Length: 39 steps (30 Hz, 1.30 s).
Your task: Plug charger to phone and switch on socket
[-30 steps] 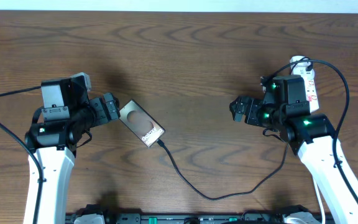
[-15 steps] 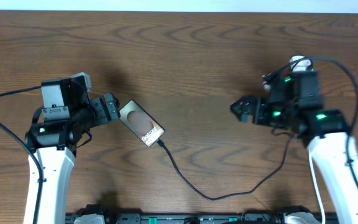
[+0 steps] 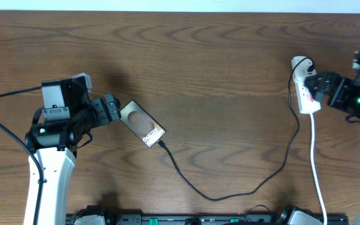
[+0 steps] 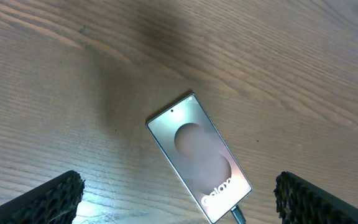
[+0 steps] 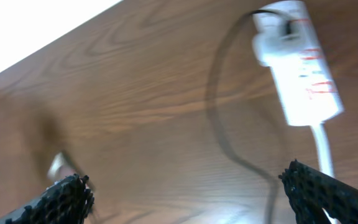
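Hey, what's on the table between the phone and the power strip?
Only the charger cable, looping from phone to power strip; otherwise bare tabletop, in the overhead view.

Right gripper swung from the socket's 9 o'clock side to its 3 o'clock side, arm drawn back to the table's 3 o'clock edge, socket uncovered from above, its white cord and the charger cable's upper run now exposed.

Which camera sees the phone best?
The left wrist camera: the phone lies large and sharp, its Galaxy lettering readable. Overhead shows it small, by the left gripper. The right wrist camera misses it.
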### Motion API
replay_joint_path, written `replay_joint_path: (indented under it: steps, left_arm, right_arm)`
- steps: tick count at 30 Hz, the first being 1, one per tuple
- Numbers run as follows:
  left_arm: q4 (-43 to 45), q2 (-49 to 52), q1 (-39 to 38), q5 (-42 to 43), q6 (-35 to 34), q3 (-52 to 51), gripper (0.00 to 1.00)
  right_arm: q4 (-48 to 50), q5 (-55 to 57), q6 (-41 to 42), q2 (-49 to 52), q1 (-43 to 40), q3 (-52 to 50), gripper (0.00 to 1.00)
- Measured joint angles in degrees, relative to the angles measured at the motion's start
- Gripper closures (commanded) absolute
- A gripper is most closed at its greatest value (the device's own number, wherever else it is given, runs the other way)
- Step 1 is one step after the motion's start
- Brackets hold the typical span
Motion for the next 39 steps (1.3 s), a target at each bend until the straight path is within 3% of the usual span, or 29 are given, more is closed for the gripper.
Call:
replay_joint_path:
  steps: [11, 18, 39]
  left_arm:
    - [0.00, 0.00, 0.00, -0.02, 0.00, 0.00, 0.01]
    - [-0.02, 0.00, 0.00, 0.00, 0.00, 0.00, 0.01]
    - [-0.02, 0.00, 0.00, 0.00, 0.00, 0.00, 0.01]
  right_arm:
    - [-2.84, -1.46, -14.10, 25.57, -7.28, 6.03, 0.01]
    - [7.54, -2.51, -18.84, 36.63, -7.26, 9.27, 0.01]
    - [18.64, -3.23, -19.45, 44.24, -4.48, 9.27, 0.01]
